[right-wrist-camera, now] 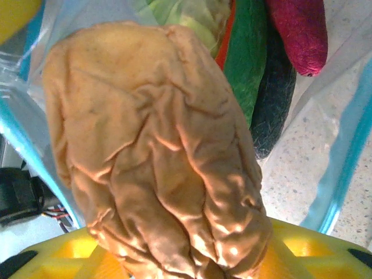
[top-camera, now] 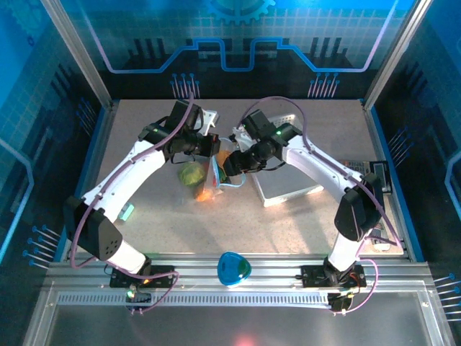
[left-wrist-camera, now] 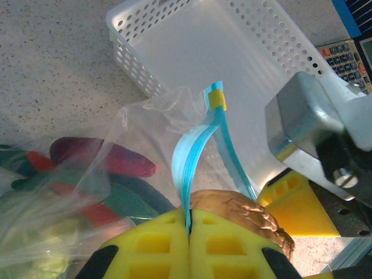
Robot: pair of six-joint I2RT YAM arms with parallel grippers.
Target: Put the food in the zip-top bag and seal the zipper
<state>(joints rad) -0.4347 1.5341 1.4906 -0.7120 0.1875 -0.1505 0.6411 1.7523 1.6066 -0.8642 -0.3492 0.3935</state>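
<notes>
Hanging at the bag (left-wrist-camera: 87, 174) mouth, the tan piece (right-wrist-camera: 151, 139) could snag the zipper (left-wrist-camera: 195, 151) and tumble outside if your right gripper (right-wrist-camera: 186, 253), its hold impossible to judge, releases askew while your left gripper (left-wrist-camera: 189, 232) pinches the zipper.

Your left arm (top-camera: 130, 173) and right arm (top-camera: 320, 167) both reach inward, wrists nearly meeting. Your left gripper (left-wrist-camera: 189, 224) has its fingers (left-wrist-camera: 157, 244) pressed together on the zipper (left-wrist-camera: 195, 148). Your right gripper (right-wrist-camera: 180, 256) is at the tan piece (right-wrist-camera: 151, 139), its hold impossible to judge.
</notes>
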